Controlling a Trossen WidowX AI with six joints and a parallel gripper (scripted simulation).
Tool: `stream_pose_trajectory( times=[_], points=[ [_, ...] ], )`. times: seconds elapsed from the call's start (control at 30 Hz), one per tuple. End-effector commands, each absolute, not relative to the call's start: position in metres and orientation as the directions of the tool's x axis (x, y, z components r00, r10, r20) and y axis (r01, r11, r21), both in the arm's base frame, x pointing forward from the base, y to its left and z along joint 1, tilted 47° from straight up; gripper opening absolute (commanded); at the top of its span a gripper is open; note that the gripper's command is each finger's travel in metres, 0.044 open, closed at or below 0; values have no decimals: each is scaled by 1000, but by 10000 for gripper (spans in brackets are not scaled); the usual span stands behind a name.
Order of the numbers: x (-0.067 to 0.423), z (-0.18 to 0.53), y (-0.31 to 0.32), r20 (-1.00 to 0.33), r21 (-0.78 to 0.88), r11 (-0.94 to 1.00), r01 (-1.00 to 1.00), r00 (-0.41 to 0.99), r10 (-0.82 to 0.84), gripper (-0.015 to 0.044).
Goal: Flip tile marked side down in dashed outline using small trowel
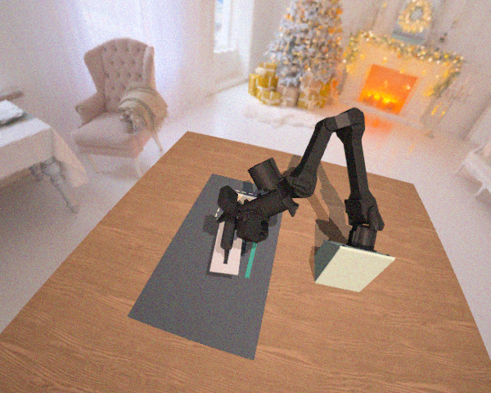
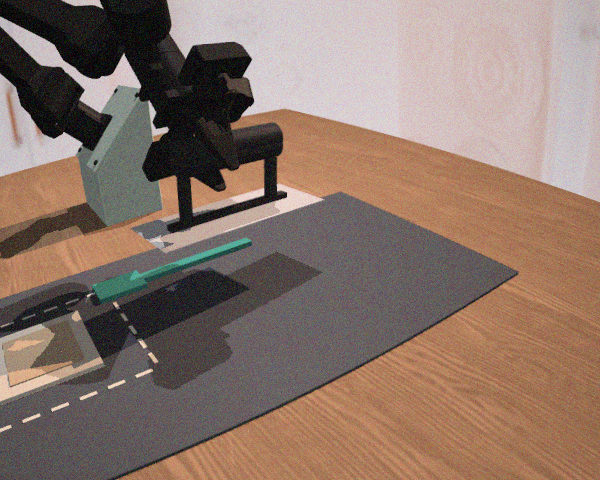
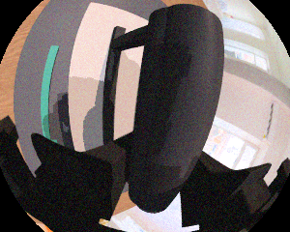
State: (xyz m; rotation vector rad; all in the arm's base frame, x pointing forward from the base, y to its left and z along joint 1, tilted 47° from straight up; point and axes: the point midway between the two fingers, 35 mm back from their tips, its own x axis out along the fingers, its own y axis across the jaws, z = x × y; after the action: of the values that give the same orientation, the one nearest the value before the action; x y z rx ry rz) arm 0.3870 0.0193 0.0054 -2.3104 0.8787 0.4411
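Pincer (image 2: 199, 155) clamped on the thick black handle of 1 trowel (image 2: 253, 139), whose pale blade rests flat at the mat's (image 2: 341, 268) far edge. 1 tile (image 2: 42, 361) lies inside the dashed outline (image 2: 135, 330) (its brown marked face still up). 1 green bar (image 2: 171, 268) lies between them on the mat. No writing is legible.

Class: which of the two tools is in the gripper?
The black-handled trowel; the gripper clamps its handle. The green tool lies free on the mat.

Home lvg rm: fireplace (image 1: 386, 88), Xmas tree (image 1: 307, 42), armchair (image 1: 116, 101).
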Motion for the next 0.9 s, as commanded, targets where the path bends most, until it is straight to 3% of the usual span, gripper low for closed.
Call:
stream_pose_trajectory(
  times=[0.0, 0.47, 0.87],
  points=[
    [397, -7, 30, -553, -367, -645, -670, 715, -427, 0],
    [409, -68, 60, -784, -121, -835, -537, 568, -252, 0],
    [403, -115, 84, -930, -32, -945, -326, 355, -91, 0]
  ],
)
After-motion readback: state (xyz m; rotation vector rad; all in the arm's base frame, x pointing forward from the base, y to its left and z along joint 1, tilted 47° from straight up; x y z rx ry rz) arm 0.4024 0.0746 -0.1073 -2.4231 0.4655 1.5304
